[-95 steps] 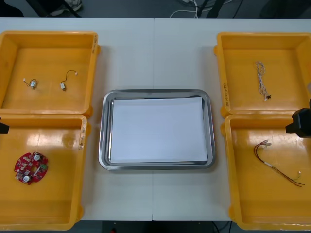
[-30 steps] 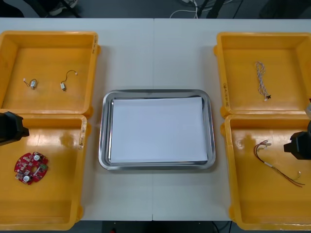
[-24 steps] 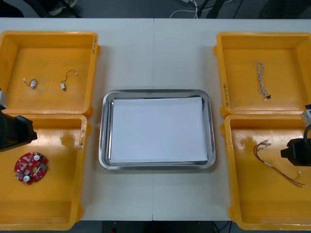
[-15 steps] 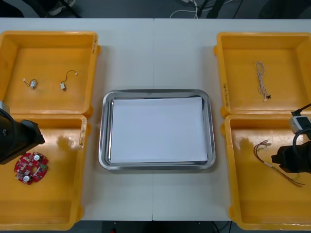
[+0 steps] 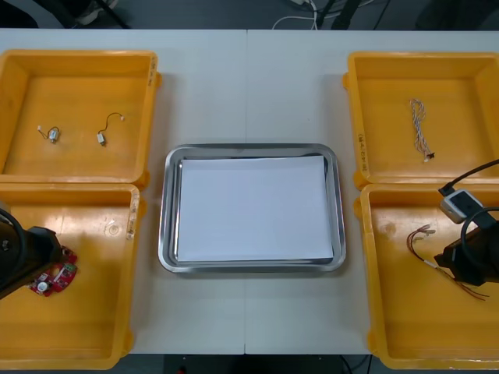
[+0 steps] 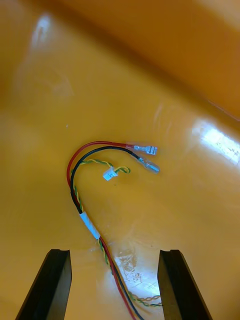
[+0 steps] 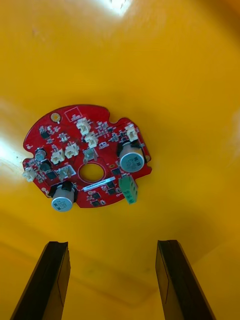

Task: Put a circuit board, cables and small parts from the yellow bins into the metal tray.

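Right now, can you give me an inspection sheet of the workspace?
Surface: light table with four yellow bins.
Job's things: metal tray, white inside, holding nothing; round red circuit board, left near bin; two small metal parts, left far bin.
Clutter: nothing seen.
Grippers: left gripper open over the board; right gripper open over the red and yellow cable.
Cables: red and yellow cable, right near bin; twisted blue and white cable, right far bin.
Surroundings: dark floor beyond the table.

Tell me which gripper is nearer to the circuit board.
Left. The left gripper hangs just over the circuit board; the right gripper is far off, over the red and yellow cable.
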`<state>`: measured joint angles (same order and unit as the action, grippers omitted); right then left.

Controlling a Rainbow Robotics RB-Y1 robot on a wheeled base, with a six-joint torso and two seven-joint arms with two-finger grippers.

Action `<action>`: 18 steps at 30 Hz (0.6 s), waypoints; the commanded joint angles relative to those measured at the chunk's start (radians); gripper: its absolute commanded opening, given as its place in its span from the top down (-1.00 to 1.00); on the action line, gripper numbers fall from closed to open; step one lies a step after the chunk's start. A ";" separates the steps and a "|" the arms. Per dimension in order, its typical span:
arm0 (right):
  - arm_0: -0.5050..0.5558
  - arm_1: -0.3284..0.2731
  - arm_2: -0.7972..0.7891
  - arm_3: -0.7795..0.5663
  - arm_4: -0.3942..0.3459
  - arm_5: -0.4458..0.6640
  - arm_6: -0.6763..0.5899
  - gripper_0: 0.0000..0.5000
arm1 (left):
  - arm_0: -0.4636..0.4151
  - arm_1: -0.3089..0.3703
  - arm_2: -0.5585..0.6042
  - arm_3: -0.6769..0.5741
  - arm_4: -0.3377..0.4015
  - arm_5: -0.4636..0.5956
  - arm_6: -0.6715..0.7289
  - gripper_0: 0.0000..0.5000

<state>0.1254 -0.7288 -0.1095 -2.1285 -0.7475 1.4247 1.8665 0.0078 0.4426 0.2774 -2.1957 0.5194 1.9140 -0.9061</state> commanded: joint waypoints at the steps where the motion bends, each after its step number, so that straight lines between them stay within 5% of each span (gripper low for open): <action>1: 0.019 -0.037 0.011 0.006 0.000 -0.032 0.115 -1.00 | 0.034 -0.030 0.028 -0.036 -0.018 -0.004 -0.002 -1.00; 10: 0.019 -0.037 0.033 0.090 -0.015 -0.109 0.270 -1.00 | 0.050 -0.039 0.019 -0.016 -0.029 -0.075 -0.014 -1.00; 18: 0.019 -0.037 0.079 0.090 -0.019 -0.115 0.276 -1.00 | 0.055 -0.039 -0.001 0.028 -0.042 -0.164 -0.025 -1.00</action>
<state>0.1268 -0.7293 -0.0600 -2.0302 -0.7572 1.3250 2.1262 0.0374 0.4176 0.2773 -2.1761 0.4925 1.7774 -0.9061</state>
